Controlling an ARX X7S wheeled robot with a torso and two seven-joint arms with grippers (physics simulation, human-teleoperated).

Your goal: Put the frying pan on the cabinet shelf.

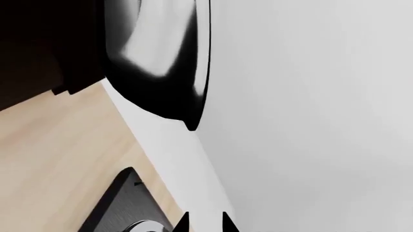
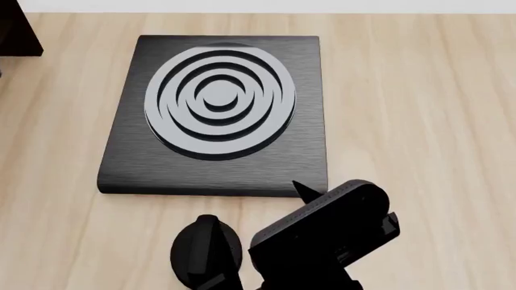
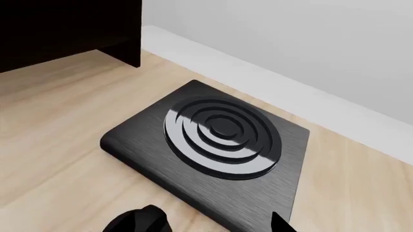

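In the left wrist view the frying pan is black with a glossy grey inside. It lies against the very dark cabinet shelf, with its handle out of view. My left gripper is open and empty, its two black fingertips well short of the pan. It does not show in the head view. My right gripper is open and empty, low over the wooden top at the burner plate's near edge. One of its fingertips shows, also in the head view. The cabinet shows in the right wrist view and the head view.
A flat black burner plate with concentric rings lies on the light wooden top; it also shows in the wrist views. A black round knob sits left of my right gripper. A white wall runs behind.
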